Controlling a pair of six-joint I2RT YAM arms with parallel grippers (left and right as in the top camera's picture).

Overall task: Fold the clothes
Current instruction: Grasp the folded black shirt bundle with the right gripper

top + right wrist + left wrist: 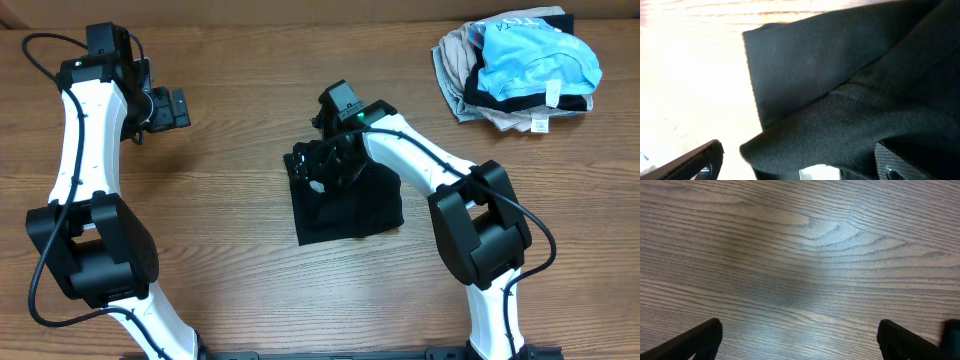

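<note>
The clothes (350, 215) lie at the centre of the table (230, 290) as a compact black packet, roughly square, with layers stacked on one another; I judge the folding to be largely done. The right gripper (325, 168) hangs over the packet's 11 o'clock corner, where the cloth looks bunched; its fingers (695, 160) stand wide apart with the fabric lying loose beneath them, gripping nothing. From the right wrist one folded edge runs straight over a lower layer, though the edges do not line up exactly; a small white patch shows near the bottom, too cut off to name. The left gripper (168, 108) waits out at 10 o'clock over bare wood, well apart from the cloth, its fingers also spread and empty. What seems left, to my eye, is flattening that rumpled corner and perhaps squaring the packet. A light blue garment (540, 65) on a beige garment (455, 60) sits heaped at 2 o'clock.
</note>
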